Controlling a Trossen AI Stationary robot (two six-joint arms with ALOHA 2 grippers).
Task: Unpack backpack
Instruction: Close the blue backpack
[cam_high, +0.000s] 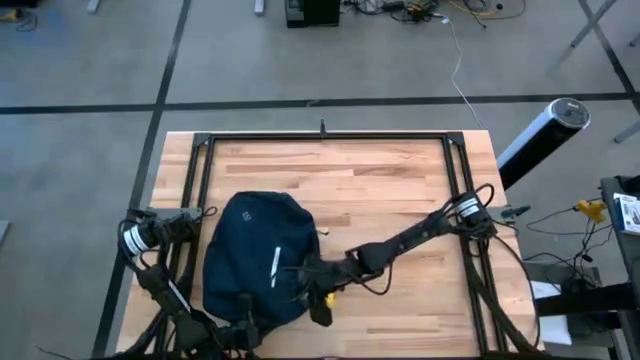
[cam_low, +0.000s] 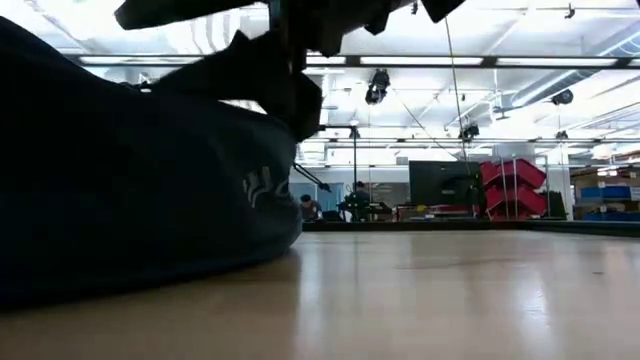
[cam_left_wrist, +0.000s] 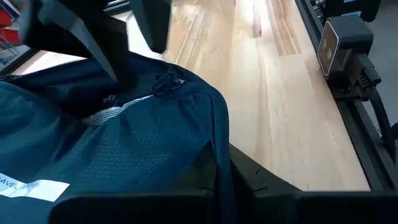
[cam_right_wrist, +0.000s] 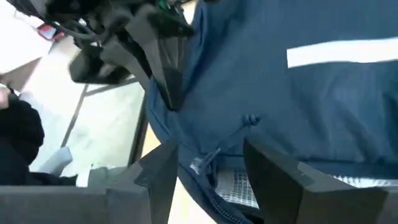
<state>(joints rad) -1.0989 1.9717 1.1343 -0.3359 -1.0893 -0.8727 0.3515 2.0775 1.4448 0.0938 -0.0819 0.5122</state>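
The backpack (cam_high: 255, 255) lies on the wooden table's (cam_high: 390, 190) near-left part. Left gripper (cam_high: 245, 318): at its near edge, finger state cannot be determined. Right gripper (cam_right_wrist: 205, 171): fingers spread, straddling the zipper pull (cam_right_wrist: 202, 163)

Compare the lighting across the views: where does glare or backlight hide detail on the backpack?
Low view: bright ceiling lights behind turn the backpack into a near-black silhouette. Left wrist view: glare bleaches the table at the far end, the fabric stays readable. High view: even light, the white stripe clear.
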